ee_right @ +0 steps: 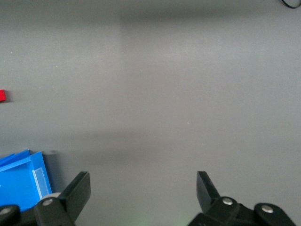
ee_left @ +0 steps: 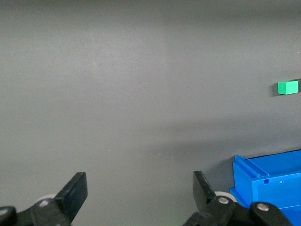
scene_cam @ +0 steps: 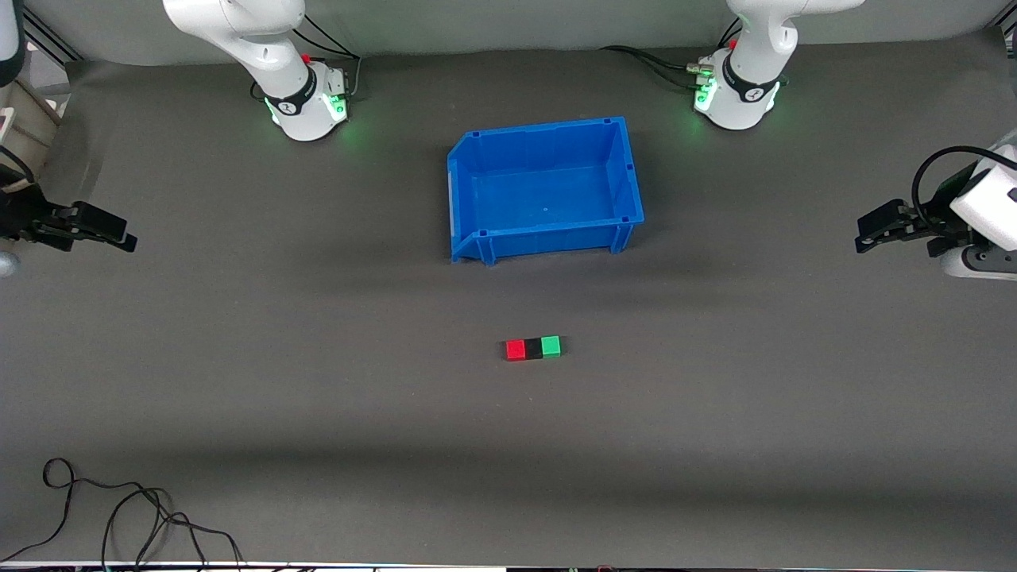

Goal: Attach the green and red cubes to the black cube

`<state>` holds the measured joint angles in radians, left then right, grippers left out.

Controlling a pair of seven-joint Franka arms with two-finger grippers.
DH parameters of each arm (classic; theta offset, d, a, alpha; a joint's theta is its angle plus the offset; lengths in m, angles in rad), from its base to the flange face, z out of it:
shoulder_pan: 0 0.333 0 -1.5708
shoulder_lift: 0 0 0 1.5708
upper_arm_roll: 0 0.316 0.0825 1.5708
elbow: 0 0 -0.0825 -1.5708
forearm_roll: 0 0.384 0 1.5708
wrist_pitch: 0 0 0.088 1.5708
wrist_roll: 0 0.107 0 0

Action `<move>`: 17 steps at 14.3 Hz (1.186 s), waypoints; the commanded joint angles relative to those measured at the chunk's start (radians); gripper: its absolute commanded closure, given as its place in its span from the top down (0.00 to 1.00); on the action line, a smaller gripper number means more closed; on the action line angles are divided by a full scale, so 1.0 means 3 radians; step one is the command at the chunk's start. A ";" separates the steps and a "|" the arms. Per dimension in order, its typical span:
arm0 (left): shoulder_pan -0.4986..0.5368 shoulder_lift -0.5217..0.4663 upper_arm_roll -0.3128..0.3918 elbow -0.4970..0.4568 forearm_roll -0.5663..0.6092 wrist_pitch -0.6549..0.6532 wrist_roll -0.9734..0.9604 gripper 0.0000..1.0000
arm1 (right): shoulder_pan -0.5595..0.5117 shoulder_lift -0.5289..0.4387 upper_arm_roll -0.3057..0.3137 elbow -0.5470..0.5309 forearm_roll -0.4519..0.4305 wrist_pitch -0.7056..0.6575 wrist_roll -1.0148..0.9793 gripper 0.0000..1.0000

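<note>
A red cube (scene_cam: 516, 349), a black cube (scene_cam: 533, 348) and a green cube (scene_cam: 551, 346) lie in one touching row on the dark mat, nearer to the front camera than the blue bin. The black cube is in the middle. My left gripper (scene_cam: 866, 237) is open and empty, held over the left arm's end of the table. My right gripper (scene_cam: 123, 237) is open and empty over the right arm's end. The left wrist view shows the green cube (ee_left: 287, 87) far off; the right wrist view shows an edge of the red cube (ee_right: 2, 95).
An empty blue bin (scene_cam: 477, 171) stands mid-table between the arm bases and the cubes; its corners show in the wrist views (ee_left: 273, 188) (ee_right: 19, 181). A loose black cable (scene_cam: 119, 508) lies at the table's near edge, toward the right arm's end.
</note>
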<state>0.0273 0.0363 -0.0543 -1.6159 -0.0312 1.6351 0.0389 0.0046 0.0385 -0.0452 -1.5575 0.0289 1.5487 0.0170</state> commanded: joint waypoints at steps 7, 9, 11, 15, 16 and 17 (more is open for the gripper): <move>-0.0024 -0.0014 0.0012 0.0043 0.0114 -0.0076 0.0044 1.00 | -0.0077 -0.0103 0.0340 -0.0147 -0.0137 0.0140 0.0358 1.00; -0.0024 -0.0014 0.0012 0.0048 0.0114 -0.0076 0.0044 1.00 | -0.0077 -0.0093 0.0345 -0.0147 -0.0137 0.0145 0.0363 1.00; -0.0029 -0.0009 0.0012 0.0069 0.0114 -0.0076 0.0029 1.00 | -0.0062 -0.0077 0.0335 -0.0141 -0.0137 0.0140 0.0358 1.00; -0.0024 -0.0008 0.0012 0.0120 0.0114 -0.0076 0.0039 1.00 | -0.0051 -0.0021 0.0309 -0.0141 -0.0137 0.0166 0.0312 1.00; -0.0024 -0.0008 0.0012 0.0120 0.0114 -0.0076 0.0039 1.00 | -0.0051 -0.0021 0.0309 -0.0141 -0.0137 0.0166 0.0311 1.00; -0.0024 -0.0008 0.0012 0.0120 0.0114 -0.0081 0.0039 1.00 | -0.0051 -0.0021 0.0309 -0.0141 -0.0137 0.0166 0.0311 1.00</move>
<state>0.0272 0.0362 -0.0545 -1.5992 -0.0129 1.6350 0.0400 -0.0029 0.0419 0.0396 -1.5859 0.0075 1.5797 0.1069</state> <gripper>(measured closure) 0.000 0.000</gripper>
